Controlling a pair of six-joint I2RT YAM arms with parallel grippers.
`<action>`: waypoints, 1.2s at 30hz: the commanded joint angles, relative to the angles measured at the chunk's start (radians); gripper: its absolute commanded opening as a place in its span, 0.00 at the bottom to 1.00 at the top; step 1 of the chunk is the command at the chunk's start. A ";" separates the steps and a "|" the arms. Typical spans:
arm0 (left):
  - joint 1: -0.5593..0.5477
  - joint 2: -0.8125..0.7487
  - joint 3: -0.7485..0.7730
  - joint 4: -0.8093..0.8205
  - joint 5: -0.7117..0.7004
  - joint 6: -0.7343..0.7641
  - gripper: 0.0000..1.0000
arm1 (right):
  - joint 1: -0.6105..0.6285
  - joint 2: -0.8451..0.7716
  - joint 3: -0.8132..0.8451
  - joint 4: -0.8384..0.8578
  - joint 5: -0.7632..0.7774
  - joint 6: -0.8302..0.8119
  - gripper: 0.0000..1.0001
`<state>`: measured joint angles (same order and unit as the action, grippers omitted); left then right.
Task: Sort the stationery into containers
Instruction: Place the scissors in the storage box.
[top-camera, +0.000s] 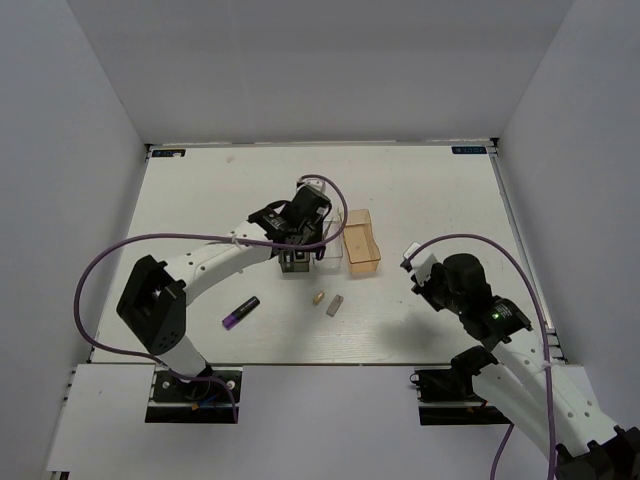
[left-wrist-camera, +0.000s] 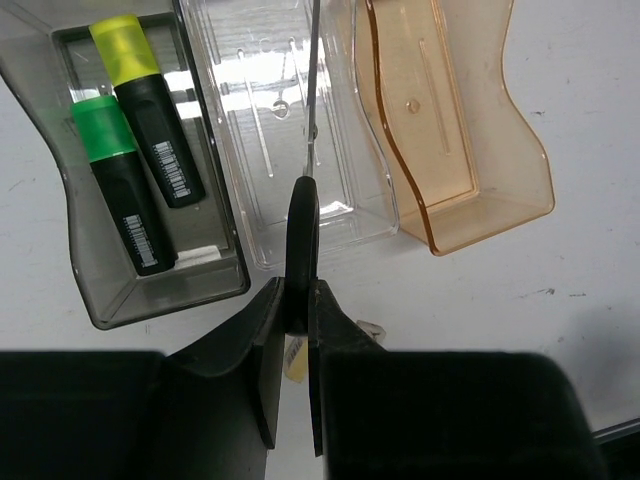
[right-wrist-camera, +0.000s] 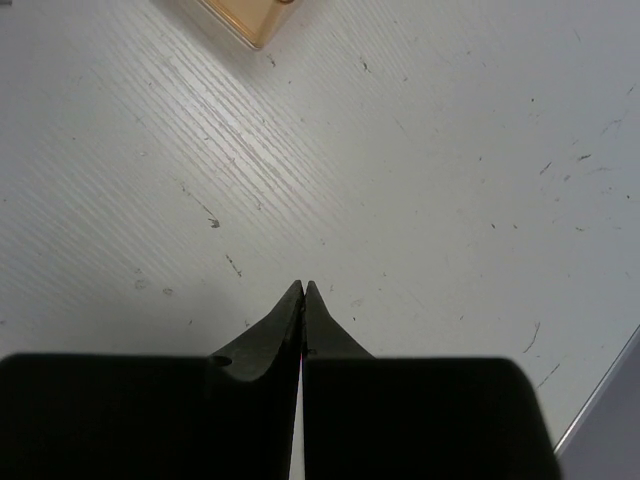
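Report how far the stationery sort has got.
Done: yellow-capped marker and green-capped marker lie in the dark grey bin. In hand: the left gripper is shut on the scissors, above the clear bin. Left: purple-capped marker, tan block and grey block lie on the table; the orange bin looks empty. The right gripper is shut, holding nothing.

Scissors (left-wrist-camera: 303, 230) blade tip cut off above; orange bin (right-wrist-camera: 238, 16) mostly cropped.

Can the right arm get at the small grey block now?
Probably yes: the grey block lies uncovered on the table, nothing between it and the right pincer, which is shut and must open first.
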<state>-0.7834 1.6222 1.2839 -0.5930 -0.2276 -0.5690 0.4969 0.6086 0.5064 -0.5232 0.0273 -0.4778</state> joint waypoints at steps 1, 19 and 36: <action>0.004 -0.076 0.002 0.042 -0.006 -0.008 0.00 | 0.002 -0.013 -0.011 0.045 0.014 0.011 0.00; -0.001 -0.056 0.026 0.058 -0.058 -0.019 0.00 | 0.002 -0.017 -0.022 0.052 0.010 0.013 0.01; -0.017 0.025 0.015 0.110 -0.088 -0.025 0.00 | -0.001 -0.012 -0.026 0.057 0.014 0.011 0.16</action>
<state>-0.7944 1.6600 1.2819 -0.5171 -0.2878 -0.5850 0.4973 0.6010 0.4911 -0.5121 0.0280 -0.4747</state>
